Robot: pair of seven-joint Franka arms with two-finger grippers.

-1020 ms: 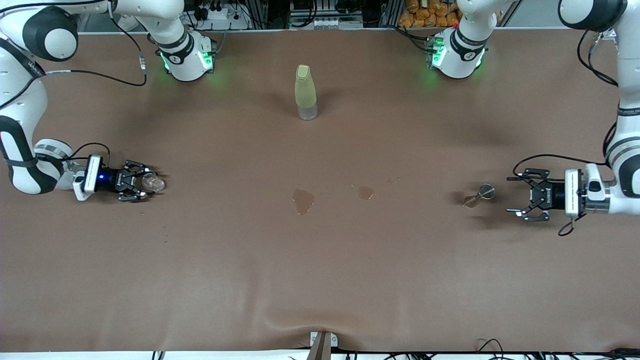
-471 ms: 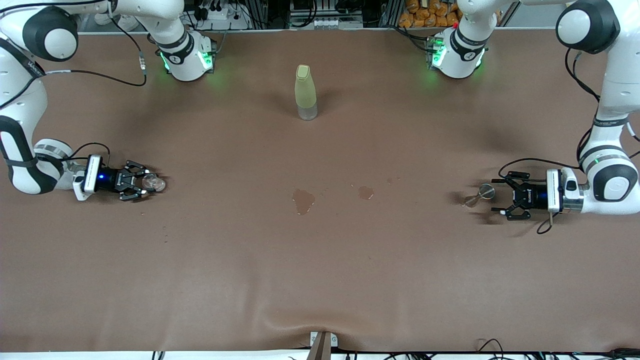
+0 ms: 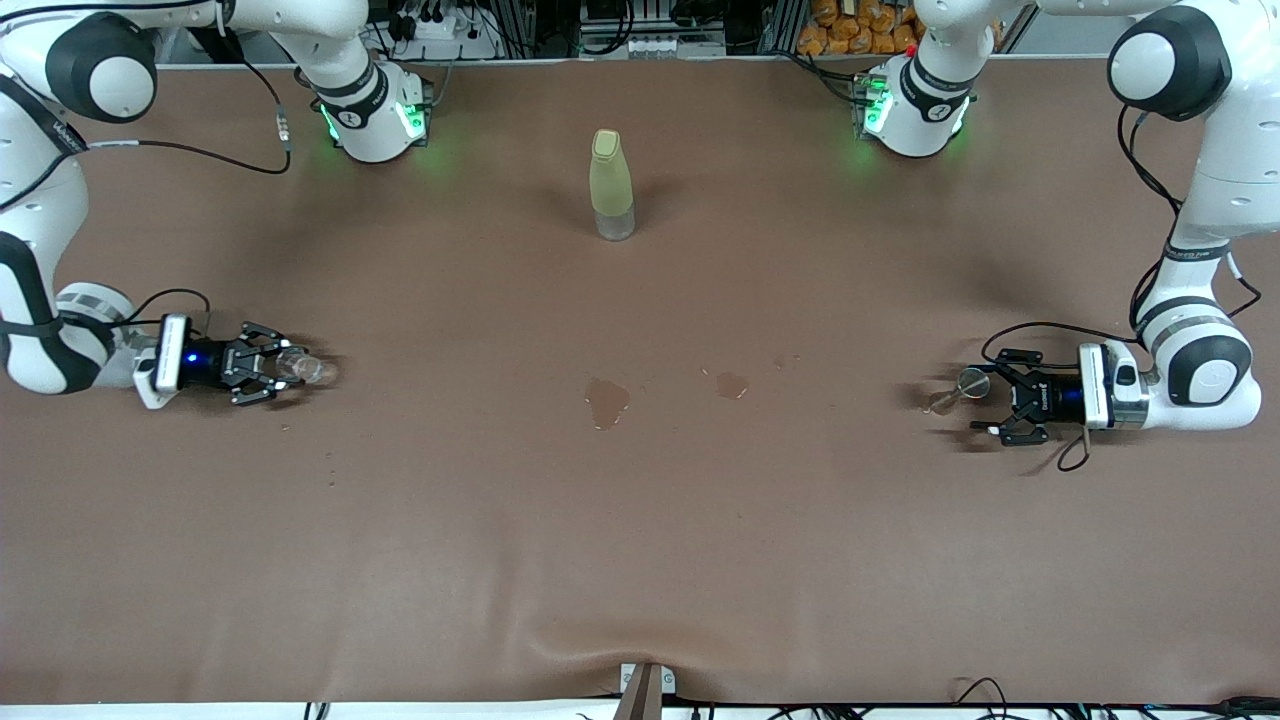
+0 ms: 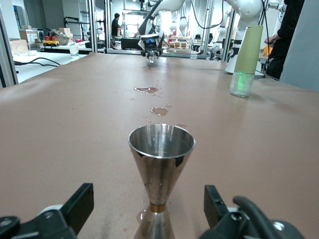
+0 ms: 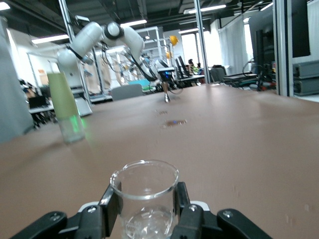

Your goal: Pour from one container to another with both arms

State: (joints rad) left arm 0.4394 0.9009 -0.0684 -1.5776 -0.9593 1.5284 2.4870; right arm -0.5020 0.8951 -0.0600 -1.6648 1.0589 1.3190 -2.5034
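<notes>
At the right arm's end of the counter (image 3: 640,560), the right pincer (image 3: 278,368) is held low over the brown surface, and its fingers (image 5: 110,206) are clamped on a clear glass cup (image 3: 305,369) that stands upright between them. In the right wrist view the cup (image 5: 144,196) is seen gripped on both sides just below its rim.

Near the middle of the edge where the arm bases stand, a pale green bottle (image 3: 611,185) is set upright, well apart from both arms. Nearer to the front camera than the bottle, two small wet patches (image 3: 607,402) are seen on the counter's middle, one larger than the other.

At the left arm's end of the counter, a metal jigger (image 3: 962,387) stands upright. The left pincer (image 3: 992,404) is placed low, just beside it, with its fingers (image 4: 79,208) spread wide apart. In the left wrist view the jigger (image 4: 160,174) is seen between the two fingers with a gap on each side, untouched by either, and a little wetness is visible at its foot. The counter is covered wholly by a brown cloth, which is slightly rumpled near the front camera's edge.
</notes>
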